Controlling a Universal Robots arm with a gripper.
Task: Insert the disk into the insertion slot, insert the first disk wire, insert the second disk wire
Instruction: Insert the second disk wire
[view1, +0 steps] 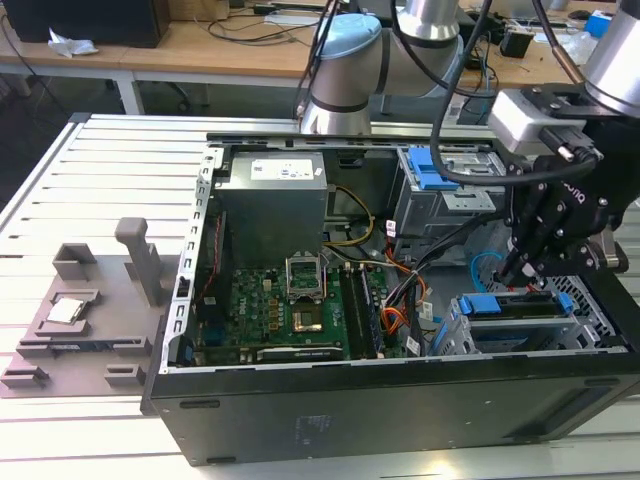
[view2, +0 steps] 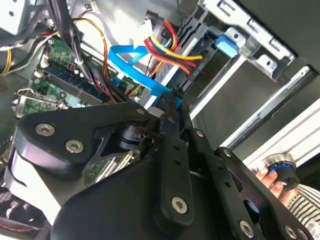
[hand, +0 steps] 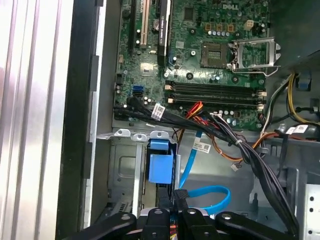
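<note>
The open computer case (view1: 400, 400) lay on a slatted metal table (view1: 100, 160), its motherboard (view1: 290, 310) facing up; in the exterior view the black gripper (view1: 515, 268) hung inside the case toward that view's right, its fingertips pointing down just above the disk (view1: 520, 305); the disk, in its blue carrier, sat in the grey slot (view1: 462, 335) at the case's near corner on the exterior view's right, apparently already seated; behind it stood a taller grey cage (view1: 440, 195) with a blue latch (view1: 432, 172); in the first wrist view the gripper (hand: 178, 200) showed its tips drawn close together over a small black connector, so it looked clenched on that plug, though the grasp itself was partly hidden; a blue cable (hand: 210, 195) curled just beside the tips, and the blue carrier tab (hand: 161, 167) lay directly ahead of them; in the second wrist view the gripper (view2: 172, 102) met the blue cable (view2: 135, 65) near red and yellow wires (view2: 167, 50); a bundle of black cables (hand: 240, 150) crossed the board's edge; a grey fixture (view1: 90, 310) rested on the table at the exterior view's left.
</note>
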